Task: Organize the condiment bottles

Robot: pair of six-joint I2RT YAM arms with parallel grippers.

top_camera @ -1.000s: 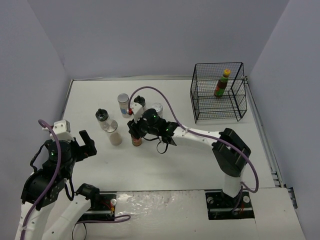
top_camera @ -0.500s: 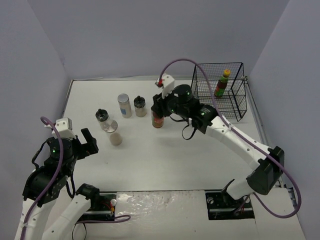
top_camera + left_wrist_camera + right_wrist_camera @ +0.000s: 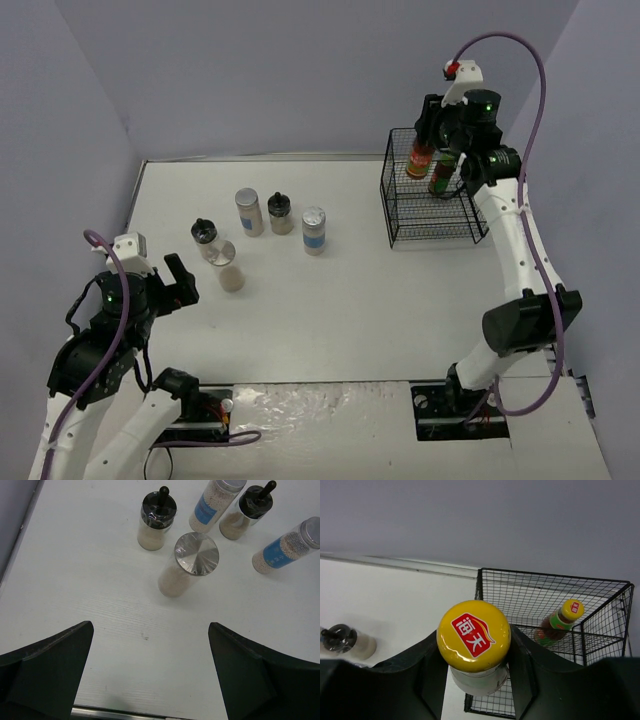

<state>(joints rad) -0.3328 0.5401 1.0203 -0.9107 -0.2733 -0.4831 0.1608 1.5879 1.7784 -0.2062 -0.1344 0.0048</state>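
The bench [image 3: 350,290] carries the black wire basket [image 3: 437,222] at its far right, with one yellow-capped sauce bottle [image 3: 559,625] standing inside. Our right pincer [image 3: 474,667] is clamped on the second sauce bottle [image 3: 473,642] just under its cap, held high by the basket's left edge. Our left pincer [image 3: 150,645] hangs wide open near three silver-lidded jars [image 3: 314,230] and two black-capped shakers [image 3: 204,235]. We judge them light, rigid, slick and tippy, best gripped on the body below the lid.

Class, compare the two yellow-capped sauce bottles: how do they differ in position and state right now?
The held bottle is clamped in the right claw; the basket bottle stands free. The held bottle hangs in the air by a corner of the black wire basket; the basket bottle stands inside it. Both have yellow caps with a red logo.
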